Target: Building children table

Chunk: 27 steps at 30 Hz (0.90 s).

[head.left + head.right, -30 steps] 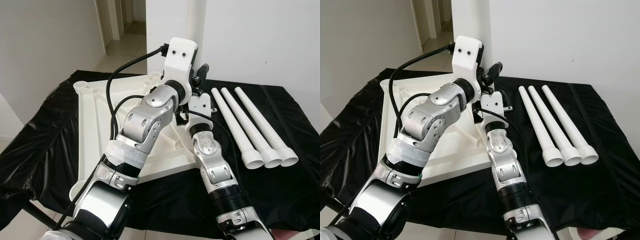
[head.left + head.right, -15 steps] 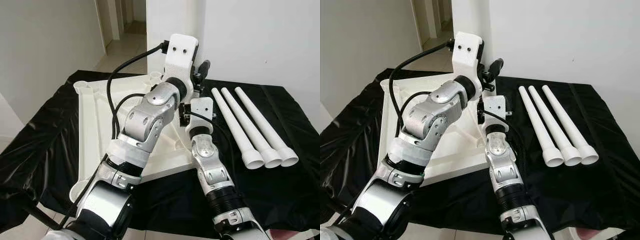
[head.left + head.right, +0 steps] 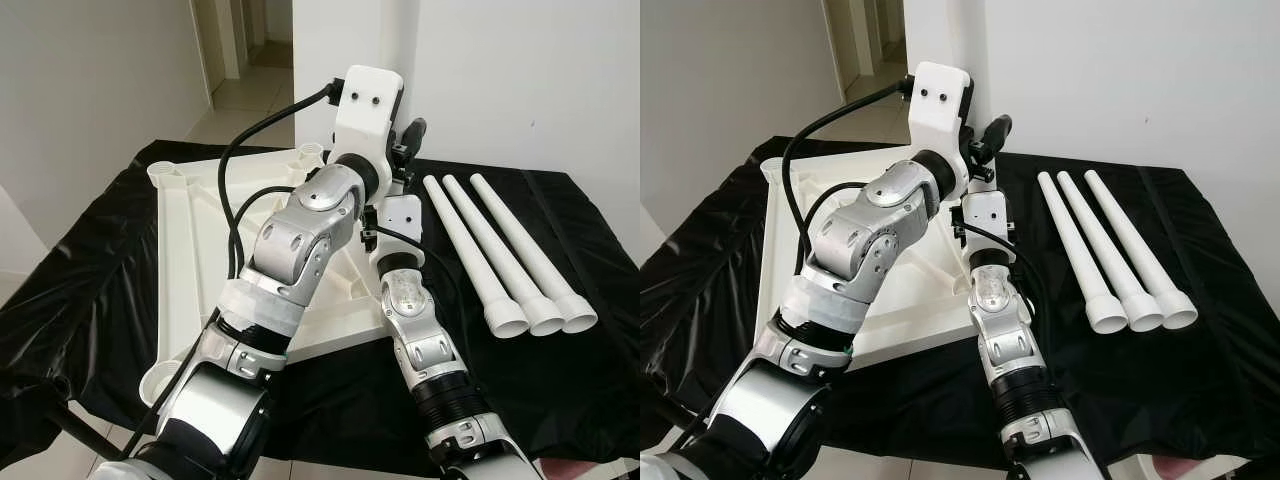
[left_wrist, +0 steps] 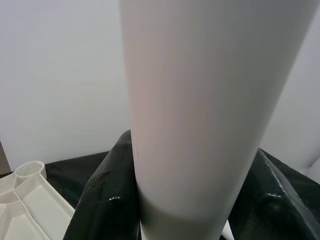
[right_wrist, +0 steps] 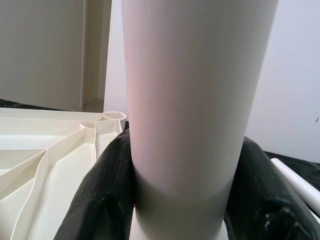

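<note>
An upright white table leg [image 4: 200, 110] stands at the near right corner of the upturned white tabletop [image 3: 190, 240]. My left gripper [image 4: 182, 210] is shut on the leg, a black finger [image 4: 107, 195] on either side. Lower down the same leg [image 5: 190, 100], my right gripper [image 5: 180, 205] is also shut on it, its fingers [image 5: 100, 190] pressing both sides. In the head views the left wrist mount [image 3: 368, 100] and the right wrist mount [image 3: 402, 215] hide most of the leg; one left finger [image 3: 411, 133] sticks out.
Three loose white legs [image 3: 490, 260] lie side by side on the black cloth [image 3: 580, 230] to the right of the tabletop. Open leg sockets show at the tabletop's corners [image 3: 165, 172] [image 3: 310, 152]. A white wall stands close behind; a hallway opens at the back left.
The left wrist has edged slightly up and to the right. The right forearm has swung a little to the left under it. The tabletop and loose legs lie as before.
</note>
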Available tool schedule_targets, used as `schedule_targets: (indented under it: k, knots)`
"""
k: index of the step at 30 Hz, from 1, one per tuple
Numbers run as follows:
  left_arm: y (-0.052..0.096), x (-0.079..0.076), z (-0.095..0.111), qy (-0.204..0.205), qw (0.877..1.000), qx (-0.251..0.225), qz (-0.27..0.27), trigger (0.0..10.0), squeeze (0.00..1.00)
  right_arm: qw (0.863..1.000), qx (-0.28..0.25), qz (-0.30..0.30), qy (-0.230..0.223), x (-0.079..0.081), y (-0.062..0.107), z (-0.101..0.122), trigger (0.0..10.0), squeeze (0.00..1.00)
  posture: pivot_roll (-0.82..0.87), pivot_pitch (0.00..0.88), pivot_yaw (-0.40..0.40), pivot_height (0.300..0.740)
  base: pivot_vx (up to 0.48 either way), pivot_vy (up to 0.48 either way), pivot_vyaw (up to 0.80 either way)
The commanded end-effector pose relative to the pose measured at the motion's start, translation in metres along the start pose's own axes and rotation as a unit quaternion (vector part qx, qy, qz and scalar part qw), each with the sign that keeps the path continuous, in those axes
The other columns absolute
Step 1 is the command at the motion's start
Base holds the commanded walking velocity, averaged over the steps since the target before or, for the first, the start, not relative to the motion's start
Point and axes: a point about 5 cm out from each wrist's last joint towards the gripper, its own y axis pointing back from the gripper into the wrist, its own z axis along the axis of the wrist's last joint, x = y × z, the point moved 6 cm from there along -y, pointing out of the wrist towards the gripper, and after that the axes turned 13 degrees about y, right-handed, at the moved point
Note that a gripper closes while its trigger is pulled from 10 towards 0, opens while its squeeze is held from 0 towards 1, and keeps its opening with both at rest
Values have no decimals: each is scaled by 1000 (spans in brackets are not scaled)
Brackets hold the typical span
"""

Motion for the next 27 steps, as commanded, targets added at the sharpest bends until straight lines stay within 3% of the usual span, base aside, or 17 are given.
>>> schedule_targets:
  k: [1,2,12,21,22,27]
  knots:
    - [0,1,3,9,1000,-6,9,10000,149,1000,-3,-17,1,-4,-4,4,10000,0,-4,17,36,740,0,0,0]
    - [1,0,2,23,1000,-5,5,10000,1000,1000,2,-22,-5,-6,-5,3,10000,0,-3,18,37,740,0,0,0]
    - [4,-8,0,46,999,-1,-19,10000,1000,999,27,-25,-24,-6,-5,-4,10000,0,-1,21,35,740,0,0,0]
    - [13,-28,11,83,993,-24,-81,10000,1000,997,64,-33,-40,-11,-8,-17,10000,0,1,12,30,740,0,0,0]
    - [15,-28,12,96,991,-24,-87,10000,0,997,61,-33,-40,-13,-9,-17,10000,0,1,12,30,740,0,0,0]
    - [21,-27,14,114,988,-25,-98,10000,0,996,67,-25,-55,-16,-11,-19,10000,0,2,7,31,740,0,0,0]
